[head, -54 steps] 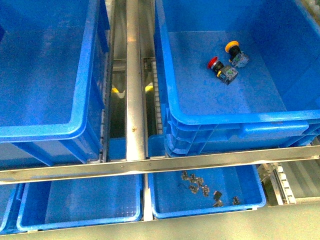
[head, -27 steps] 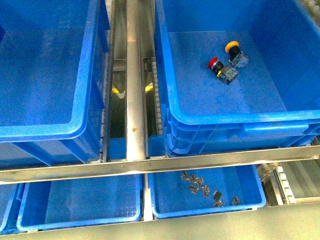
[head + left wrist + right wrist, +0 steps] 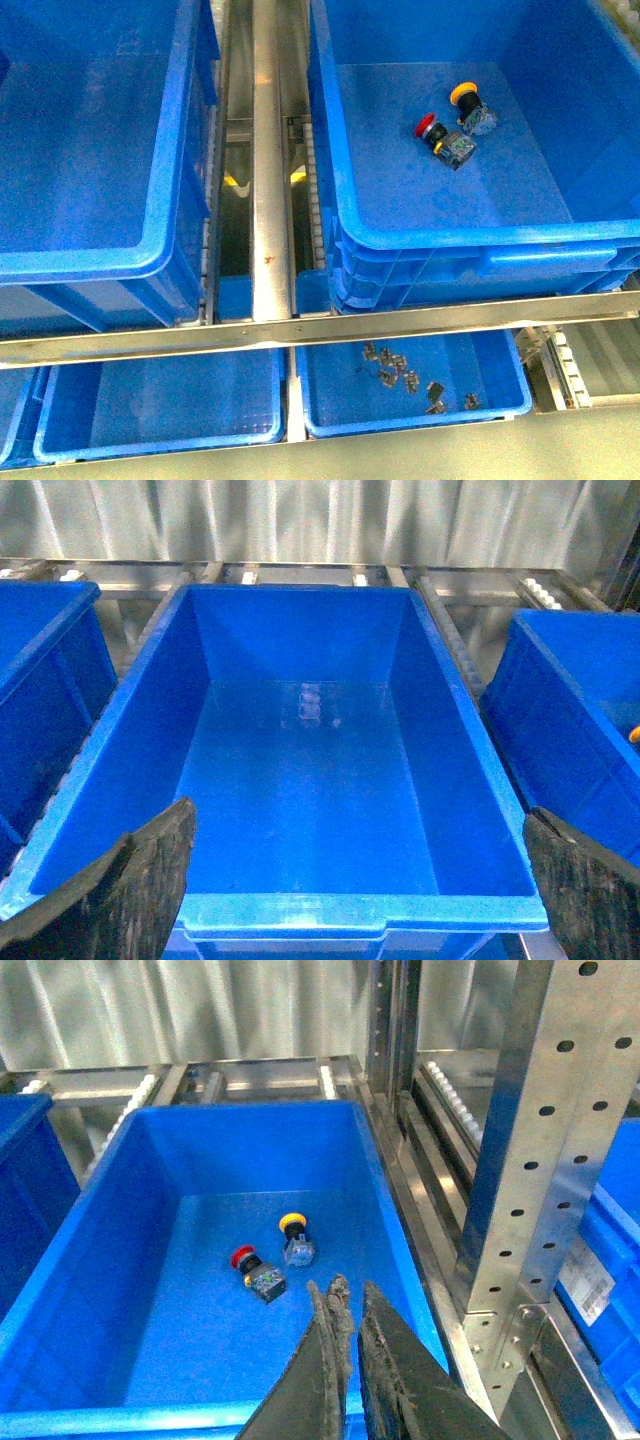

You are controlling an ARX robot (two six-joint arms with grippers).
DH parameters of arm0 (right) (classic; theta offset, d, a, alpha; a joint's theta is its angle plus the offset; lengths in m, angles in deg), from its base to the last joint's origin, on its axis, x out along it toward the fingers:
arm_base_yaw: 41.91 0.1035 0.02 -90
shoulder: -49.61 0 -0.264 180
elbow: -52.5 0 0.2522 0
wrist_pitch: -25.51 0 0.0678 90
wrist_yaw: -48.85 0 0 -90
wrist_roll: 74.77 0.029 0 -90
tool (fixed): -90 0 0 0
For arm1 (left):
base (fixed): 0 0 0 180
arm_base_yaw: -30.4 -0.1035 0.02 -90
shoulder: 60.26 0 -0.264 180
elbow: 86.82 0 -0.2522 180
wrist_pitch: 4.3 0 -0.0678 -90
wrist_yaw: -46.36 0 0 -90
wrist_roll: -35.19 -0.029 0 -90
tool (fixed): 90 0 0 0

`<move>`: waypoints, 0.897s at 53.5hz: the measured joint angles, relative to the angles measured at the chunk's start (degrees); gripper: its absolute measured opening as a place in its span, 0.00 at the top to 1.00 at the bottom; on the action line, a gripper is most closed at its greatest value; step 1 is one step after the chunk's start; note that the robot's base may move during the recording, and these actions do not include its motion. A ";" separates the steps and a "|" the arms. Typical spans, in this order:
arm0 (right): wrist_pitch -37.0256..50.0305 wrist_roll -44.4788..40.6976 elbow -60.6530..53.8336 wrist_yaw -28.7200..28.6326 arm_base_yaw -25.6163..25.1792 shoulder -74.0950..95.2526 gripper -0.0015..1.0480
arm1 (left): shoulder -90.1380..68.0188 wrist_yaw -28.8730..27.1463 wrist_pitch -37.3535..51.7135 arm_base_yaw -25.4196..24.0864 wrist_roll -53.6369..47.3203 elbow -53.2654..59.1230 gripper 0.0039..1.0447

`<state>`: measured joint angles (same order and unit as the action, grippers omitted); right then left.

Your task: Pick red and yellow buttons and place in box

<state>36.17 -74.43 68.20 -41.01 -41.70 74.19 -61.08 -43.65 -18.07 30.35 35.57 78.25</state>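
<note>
A red button point(image 3: 440, 137) point(image 3: 256, 1270) and a yellow button point(image 3: 470, 105) point(image 3: 296, 1238) lie side by side on the floor of the deep blue box point(image 3: 450, 238) point(image 3: 100, 1260) at the right. In the right wrist view my right gripper point(image 3: 350, 1295) hangs over that box's near end, short of the buttons, shut with nothing in it. In the left wrist view my left gripper point(image 3: 360, 885) is open, its fingers point(image 3: 130, 890) spread wide before a second deep blue crate point(image 3: 310, 780) point(image 3: 100, 262) at the left, which is empty. Neither gripper shows in the front view.
A metal rail point(image 3: 268, 150) runs between the two crates, and a cross bar point(image 3: 300, 328) passes along their front. Below it sit shallow blue trays point(image 3: 160, 400); the right one holds several small grey parts point(image 3: 400, 375). A perforated metal upright point(image 3: 540, 1160) stands beside the box.
</note>
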 joint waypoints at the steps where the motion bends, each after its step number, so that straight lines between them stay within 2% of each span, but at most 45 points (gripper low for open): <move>1: -0.55 0.00 0.00 0.00 0.00 -0.57 0.96 | 0.00 0.00 0.00 0.00 0.00 -0.02 0.07; 38: -14.19 0.00 -0.02 0.00 0.00 -14.38 0.96 | 0.00 0.00 0.00 0.00 0.00 0.00 0.07; 44: -23.41 0.00 0.00 -0.09 0.00 -21.79 0.96 | 0.00 0.00 0.00 0.00 0.00 0.00 0.07; 48: -24.13 0.00 0.00 -0.13 -0.02 -23.98 0.96 | 0.00 0.00 0.00 0.00 0.00 -0.02 0.07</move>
<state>12.04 -74.43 68.20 -41.14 -41.72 50.21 -61.08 -43.65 -18.07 30.35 35.57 78.23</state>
